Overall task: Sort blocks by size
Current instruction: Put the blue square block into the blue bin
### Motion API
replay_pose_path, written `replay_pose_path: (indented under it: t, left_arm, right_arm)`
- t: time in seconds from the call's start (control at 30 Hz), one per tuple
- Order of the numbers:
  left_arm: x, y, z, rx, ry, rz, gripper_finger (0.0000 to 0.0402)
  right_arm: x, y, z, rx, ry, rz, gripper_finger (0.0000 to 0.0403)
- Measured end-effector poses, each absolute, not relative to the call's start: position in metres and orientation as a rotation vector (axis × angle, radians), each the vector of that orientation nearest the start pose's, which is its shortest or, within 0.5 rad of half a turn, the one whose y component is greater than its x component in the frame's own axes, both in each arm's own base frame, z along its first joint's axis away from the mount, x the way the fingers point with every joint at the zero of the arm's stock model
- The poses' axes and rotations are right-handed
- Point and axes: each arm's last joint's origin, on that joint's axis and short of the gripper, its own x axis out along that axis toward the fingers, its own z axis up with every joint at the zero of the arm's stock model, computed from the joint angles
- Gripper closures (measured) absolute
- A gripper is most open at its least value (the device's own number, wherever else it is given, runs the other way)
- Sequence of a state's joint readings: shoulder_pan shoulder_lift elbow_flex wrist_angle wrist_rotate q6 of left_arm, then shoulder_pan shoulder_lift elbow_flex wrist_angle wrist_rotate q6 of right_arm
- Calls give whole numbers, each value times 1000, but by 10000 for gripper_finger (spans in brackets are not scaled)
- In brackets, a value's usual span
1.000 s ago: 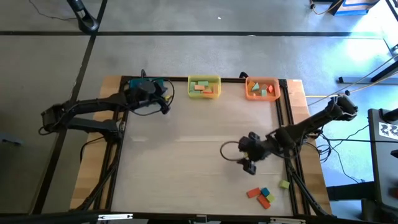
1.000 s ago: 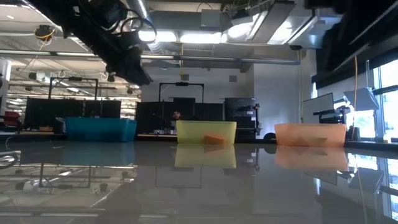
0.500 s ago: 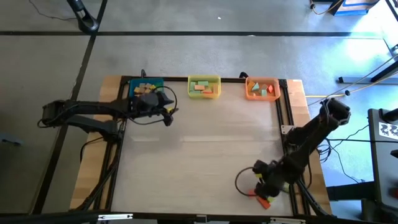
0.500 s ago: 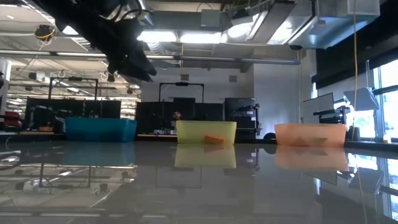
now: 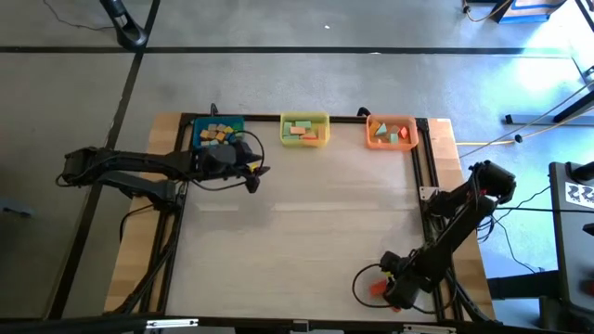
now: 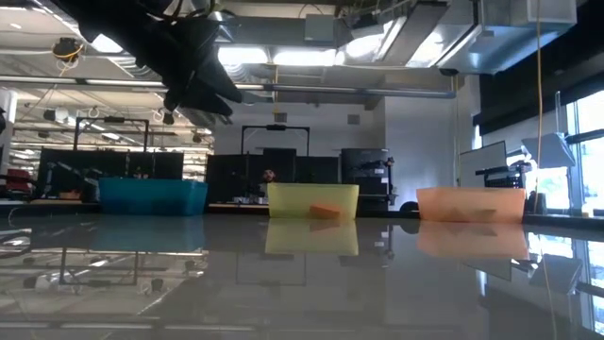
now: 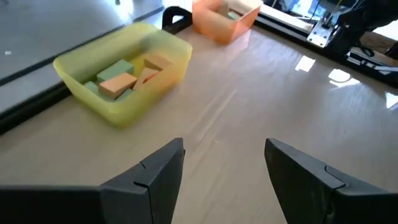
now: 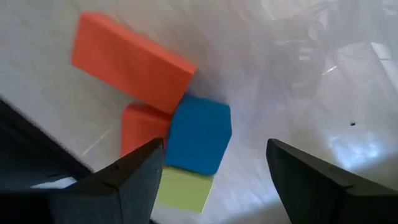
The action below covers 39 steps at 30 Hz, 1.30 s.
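Most of the sorting looked done: the blue bin (image 5: 217,133), yellow bin (image 5: 304,129) and orange bin (image 5: 391,132) along the far edge of the table (image 5: 297,232) each held several blocks. What was left was a small cluster at the near right corner: a long orange block (image 8: 130,63), a blue cube (image 8: 199,132) touching it, a smaller red-orange block (image 8: 142,127) and a yellow-green block (image 8: 185,190) tucked against the cube, plus another yellow-green block just to the right. The right gripper (image 8: 214,180) hung just above that cluster, fingers spread and empty, nothing pinched yet; the blue cube sat roughly between the fingers, so I'd guess it was the next pick. The left gripper (image 7: 224,168) was also spread and empty, sitting near the blue bin and facing the yellow one. By my read, five blocks were left to bin.
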<state>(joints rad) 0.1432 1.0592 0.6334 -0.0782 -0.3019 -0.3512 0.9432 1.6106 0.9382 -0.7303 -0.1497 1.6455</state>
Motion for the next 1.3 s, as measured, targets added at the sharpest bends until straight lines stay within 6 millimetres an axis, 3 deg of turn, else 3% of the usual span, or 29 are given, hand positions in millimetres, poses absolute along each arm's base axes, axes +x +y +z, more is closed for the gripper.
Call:
replay_pose_path:
  t: [0.3,0.8,1.03,1.3]
  left_arm:
    - [219,40,242,-266,416,510,190]
    - [219,40,242,-254,422,508,190]
    - [219,40,242,-256,421,508,190]
    - [219,40,242,-258,420,508,190]
  right_arm:
    - [161,224,162,695,1587,-414,127]
    - [154,216,153,635,1625,-441,205]
    - [153,214,153,568,1618,-420,272]
    - [149,208,153,472,1650,-432,273]
